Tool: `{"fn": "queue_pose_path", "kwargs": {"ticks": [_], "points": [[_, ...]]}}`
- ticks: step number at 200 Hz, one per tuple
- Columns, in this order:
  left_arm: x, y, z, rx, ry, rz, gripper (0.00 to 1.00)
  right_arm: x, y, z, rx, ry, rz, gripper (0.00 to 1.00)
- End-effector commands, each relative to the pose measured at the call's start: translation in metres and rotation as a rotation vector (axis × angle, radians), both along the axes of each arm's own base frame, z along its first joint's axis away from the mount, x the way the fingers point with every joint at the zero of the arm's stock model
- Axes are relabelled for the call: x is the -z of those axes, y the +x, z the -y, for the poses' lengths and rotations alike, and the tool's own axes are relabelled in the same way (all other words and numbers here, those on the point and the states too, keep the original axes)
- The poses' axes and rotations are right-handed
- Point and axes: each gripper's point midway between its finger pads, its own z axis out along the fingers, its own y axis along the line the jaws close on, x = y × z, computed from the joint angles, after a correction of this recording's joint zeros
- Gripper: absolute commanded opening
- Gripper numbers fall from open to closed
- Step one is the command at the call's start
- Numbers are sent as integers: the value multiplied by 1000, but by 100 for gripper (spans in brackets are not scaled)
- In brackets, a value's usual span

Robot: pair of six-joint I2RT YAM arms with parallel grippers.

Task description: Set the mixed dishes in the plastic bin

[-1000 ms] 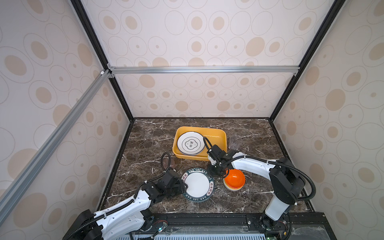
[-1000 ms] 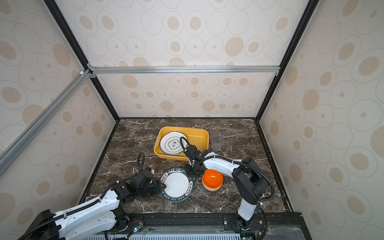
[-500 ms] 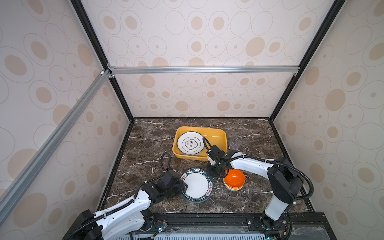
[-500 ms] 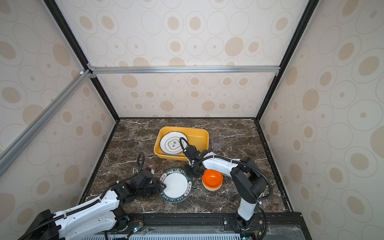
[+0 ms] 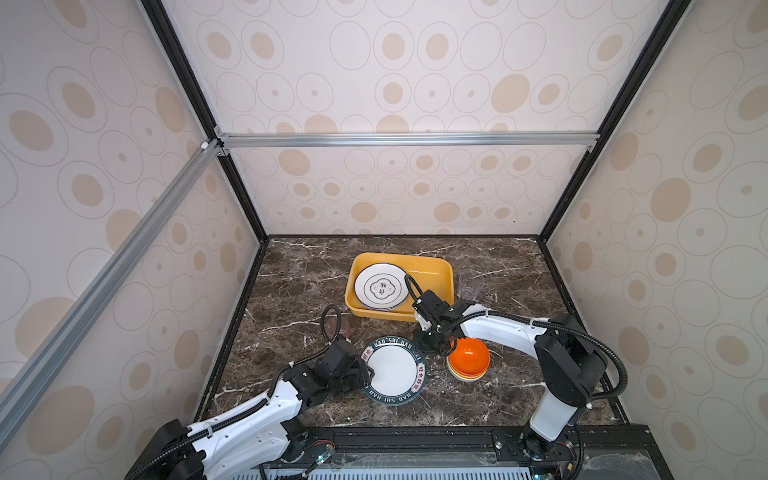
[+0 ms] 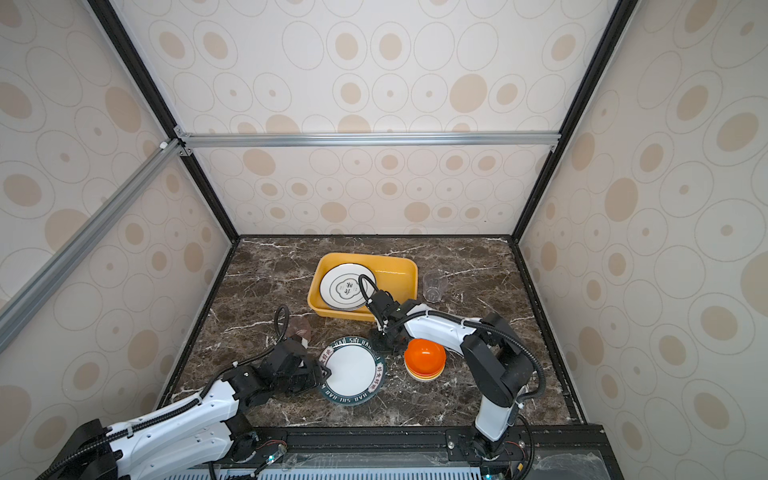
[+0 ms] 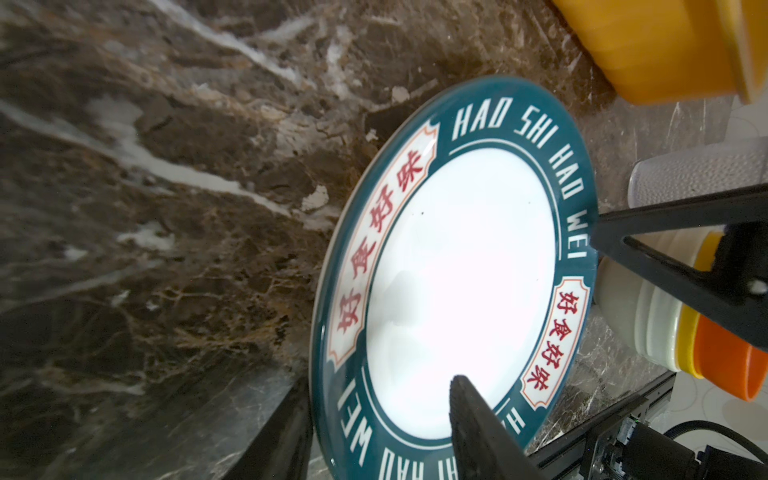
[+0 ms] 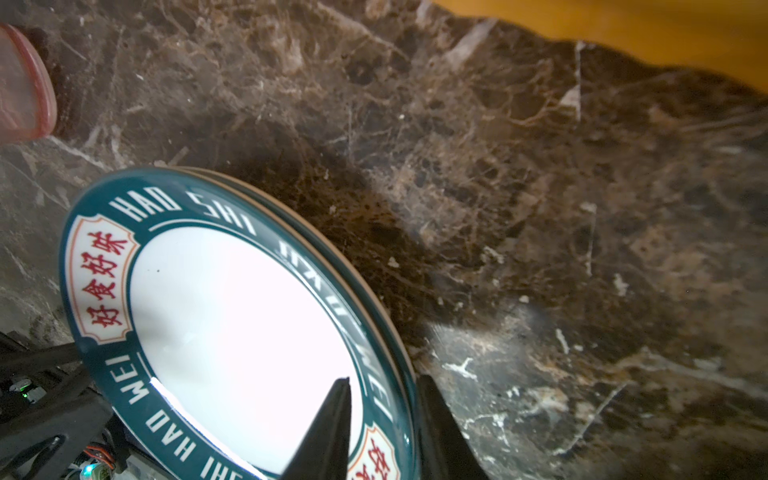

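The green-rimmed plate (image 5: 395, 370) lies on the marble counter (image 5: 299, 291), just in front of the mustard-yellow bin (image 5: 432, 278) and outside it. The left pincer (image 5: 368, 373) sits at the plate's left edge. Its jaws stand apart astride the rim, with one finger (image 7: 482, 432) over the white face and the other beyond the edge. Whether that upper finger touches the plate is hard to tell from the wrist view. The right pincer (image 5: 431, 344) reaches down at the plate's far right edge, between the bin and the bowls. Its jaws are drawn narrow and nip the green rim, with one finger (image 8: 328, 428) on the lettered band and the other just outside it.

A white plate with dark rings (image 5: 381, 286) lies in the left half of the bin. A stack of bowls (image 5: 468, 357), orange on top, stands just right of the green-rimmed plate. A clear cup (image 6: 435, 286) stands beside the bin's right wall. A pinkish cup (image 6: 300, 326) stands near the left arm's cable.
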Motion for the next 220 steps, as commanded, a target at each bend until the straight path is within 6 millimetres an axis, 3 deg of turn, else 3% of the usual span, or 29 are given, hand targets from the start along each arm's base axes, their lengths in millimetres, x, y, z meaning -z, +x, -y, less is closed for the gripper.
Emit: {"fn": "queue_pose_path", "kwargs": {"ticks": [1, 182, 220], "points": [[-4, 2, 1, -12, -4, 16, 52, -15, -1, -5, -19, 8, 26, 28], [-4, 3, 1, -20, -20, 25, 52, 2, -5, -15, -36, 14, -18, 28], [-3, 2, 0, -25, -18, 23, 52, -6, -3, -14, -35, 13, 3, 30]]}}
